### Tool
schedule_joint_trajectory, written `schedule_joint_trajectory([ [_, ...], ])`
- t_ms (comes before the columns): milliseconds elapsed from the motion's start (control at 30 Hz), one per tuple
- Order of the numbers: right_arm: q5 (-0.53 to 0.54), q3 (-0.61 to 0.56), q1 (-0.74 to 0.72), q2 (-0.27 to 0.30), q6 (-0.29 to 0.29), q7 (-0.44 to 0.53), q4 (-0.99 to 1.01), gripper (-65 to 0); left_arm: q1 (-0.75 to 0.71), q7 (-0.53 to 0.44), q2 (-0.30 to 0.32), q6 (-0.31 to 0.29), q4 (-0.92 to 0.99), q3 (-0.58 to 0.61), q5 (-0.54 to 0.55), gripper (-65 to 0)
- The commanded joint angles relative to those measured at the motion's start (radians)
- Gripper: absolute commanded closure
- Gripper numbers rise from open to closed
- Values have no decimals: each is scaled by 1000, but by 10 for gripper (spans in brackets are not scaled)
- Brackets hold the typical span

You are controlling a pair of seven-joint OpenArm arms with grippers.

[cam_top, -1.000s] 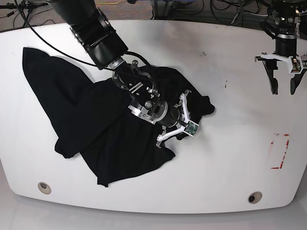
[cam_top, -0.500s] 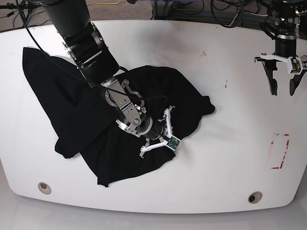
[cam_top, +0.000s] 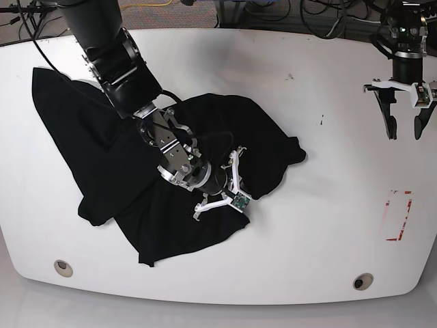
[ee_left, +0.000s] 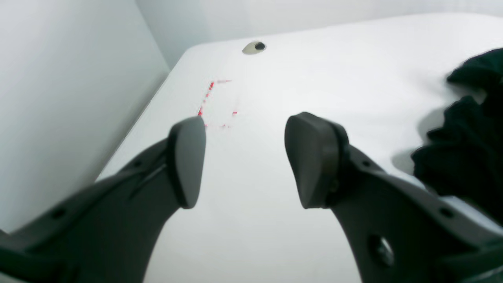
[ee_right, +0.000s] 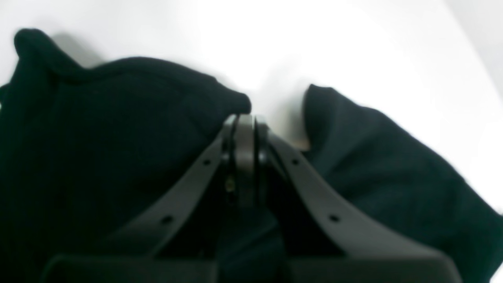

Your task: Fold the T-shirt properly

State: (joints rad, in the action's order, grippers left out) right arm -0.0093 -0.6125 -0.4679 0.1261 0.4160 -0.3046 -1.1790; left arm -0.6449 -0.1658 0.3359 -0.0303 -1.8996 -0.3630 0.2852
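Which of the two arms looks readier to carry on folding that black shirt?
The right one, I'd guess. The right gripper is shut, low on the crumpled T-shirt in the middle of the table. The left gripper hangs open over bare table, well apart from the cloth.

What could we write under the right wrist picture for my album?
Shut fingers of the right arm poke down among crumpled folds of the black T-shirt on the white table.

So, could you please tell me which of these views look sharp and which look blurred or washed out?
Base view: sharp, evenly lit, crumpled black soft-fabric T-shirt clear on the white table. Right wrist view: soft throughout, shut right gripper hazy, table glaring. Left wrist view: open left gripper crisp, background fabric blurred.
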Motion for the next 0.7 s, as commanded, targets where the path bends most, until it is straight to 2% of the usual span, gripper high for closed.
schedule_joint_trajectory([
  [0,1,2,-21,-6,1,-28,-83,-3,3,-33,13,3,-13,-6,4,-337],
  [100,-21,-1,-24,10,-9,-104,-182,-50,5,-25,11,4,-9,-8,3,-338],
  [300,-44,-10,-26,12,-6,-149,-258,-250,-1,-25,11,5,-10,-9,3,-337],
  [433,-45,-13,-20,9,-10,-158,-298,-356,-7,-22,9,5,-14,-10,6,-337],
  [500,-34,-18,-17,5,-12,-170,-341,-371,-25,-15,7,5,-21,-6,5,-336],
  [667,-34,-17,-20,-2,-20,-167,-366,-344,-28,-15,6,5,-25,0,6,-337],
])
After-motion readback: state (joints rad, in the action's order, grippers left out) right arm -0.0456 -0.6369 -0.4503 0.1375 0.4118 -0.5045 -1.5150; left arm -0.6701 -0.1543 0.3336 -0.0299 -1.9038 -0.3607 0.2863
